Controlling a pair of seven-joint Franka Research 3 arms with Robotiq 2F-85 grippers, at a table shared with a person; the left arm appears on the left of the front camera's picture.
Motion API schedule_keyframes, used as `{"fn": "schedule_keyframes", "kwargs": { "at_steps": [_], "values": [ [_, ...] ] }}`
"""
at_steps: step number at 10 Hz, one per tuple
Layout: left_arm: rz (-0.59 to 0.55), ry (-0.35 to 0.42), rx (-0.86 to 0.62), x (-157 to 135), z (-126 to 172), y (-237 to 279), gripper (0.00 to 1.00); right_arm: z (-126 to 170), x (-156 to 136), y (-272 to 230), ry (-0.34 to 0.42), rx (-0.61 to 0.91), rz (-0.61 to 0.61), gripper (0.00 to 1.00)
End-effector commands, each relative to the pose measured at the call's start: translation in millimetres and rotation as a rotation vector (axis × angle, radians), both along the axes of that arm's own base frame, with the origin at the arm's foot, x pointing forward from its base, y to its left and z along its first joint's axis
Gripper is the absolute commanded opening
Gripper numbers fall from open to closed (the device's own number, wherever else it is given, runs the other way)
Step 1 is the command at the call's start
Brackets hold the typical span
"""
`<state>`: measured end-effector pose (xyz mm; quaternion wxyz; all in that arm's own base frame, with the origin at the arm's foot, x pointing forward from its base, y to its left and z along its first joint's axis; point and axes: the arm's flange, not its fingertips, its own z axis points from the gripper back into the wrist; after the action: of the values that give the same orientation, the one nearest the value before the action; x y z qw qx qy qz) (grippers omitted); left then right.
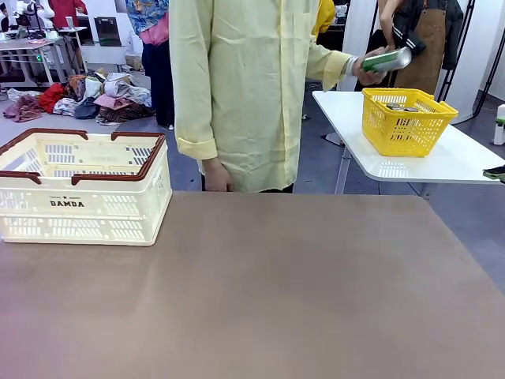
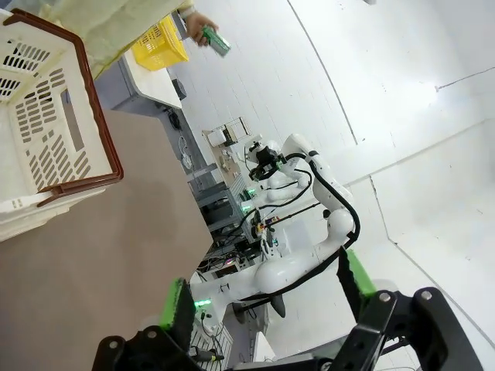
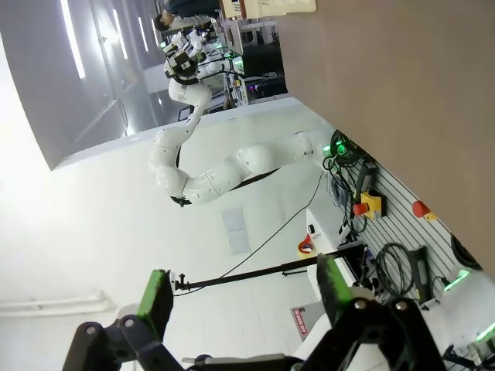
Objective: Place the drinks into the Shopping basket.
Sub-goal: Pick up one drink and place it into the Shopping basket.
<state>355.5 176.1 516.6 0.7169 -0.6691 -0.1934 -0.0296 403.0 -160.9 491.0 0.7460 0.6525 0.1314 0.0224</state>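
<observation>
The cream-white Shopping basket (image 1: pixel 83 189) with a brown rim stands on the brown table at the far left, and its corner is seen in the left wrist view (image 2: pixel 46 116). A person in a pale yellow coat holds a green drink can (image 1: pixel 385 60) on its side above a yellow basket; the can (image 2: pixel 216 40) is small in the left wrist view. My left gripper (image 2: pixel 267 297) is open and holds nothing, up above the table and well apart from the Shopping basket. My right gripper (image 3: pixel 246 297) is open too, with nothing between its fingers.
A yellow basket (image 1: pixel 406 118) stands on a white side table (image 1: pixel 450 162) behind the far right corner. The person stands at the far edge, middle. The brown tabletop (image 1: pixel 260 292) lies bare in front of the Shopping basket. A clothes pile lies on the floor far left.
</observation>
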Motion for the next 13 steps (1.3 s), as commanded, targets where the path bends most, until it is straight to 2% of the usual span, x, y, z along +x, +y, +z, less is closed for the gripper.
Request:
{"fn": "schedule_keyframes", "kwargs": {
  "at_steps": [1,13],
  "values": [
    [-0.012,-0.008,0.005,-3.1,0.5,2.0,1.00,6.3,4.7,2.0,0.016,0.003,-0.010,1.00],
    [-0.012,-0.008,0.005,-3.1,0.5,2.0,1.00,6.3,4.7,2.0,0.016,0.003,-0.010,1.00]
  ]
}}
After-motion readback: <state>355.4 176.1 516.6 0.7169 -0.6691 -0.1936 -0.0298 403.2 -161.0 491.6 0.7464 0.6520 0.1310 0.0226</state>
